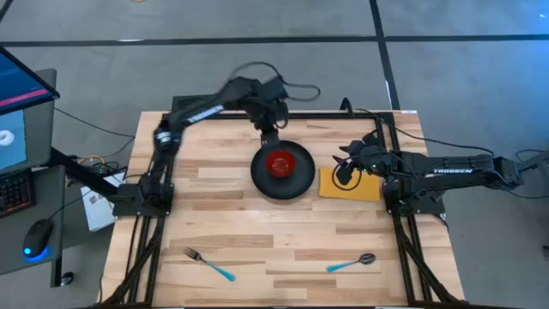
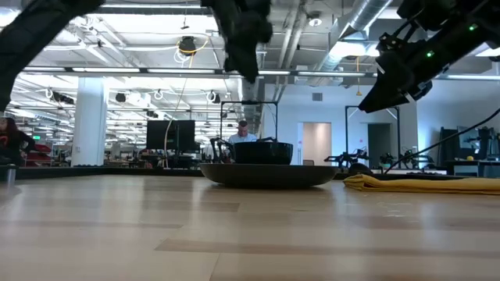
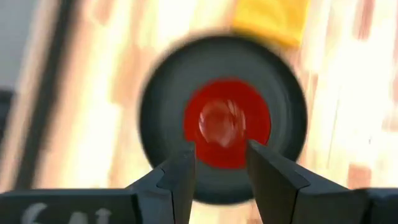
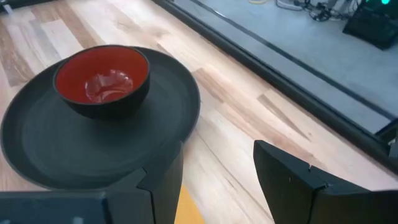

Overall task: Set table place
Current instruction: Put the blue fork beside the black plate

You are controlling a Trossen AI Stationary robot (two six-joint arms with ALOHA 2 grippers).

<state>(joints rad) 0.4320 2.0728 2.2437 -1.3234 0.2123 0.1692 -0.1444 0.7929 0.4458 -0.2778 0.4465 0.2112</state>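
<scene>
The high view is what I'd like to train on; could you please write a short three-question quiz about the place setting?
1. True or false: the red bowl sits on the black plate.
2. Which item lies right beside the plate: A) fork, B) yellow napkin, C) spoon?
3. Over which item does the right gripper hang, and are its fingers open?

Key: 1. True. 2. B; fork and spoon lie apart near the table's front edge. 3. The napkin; open. The left gripper, also open, hangs by the plate's far rim.
</scene>
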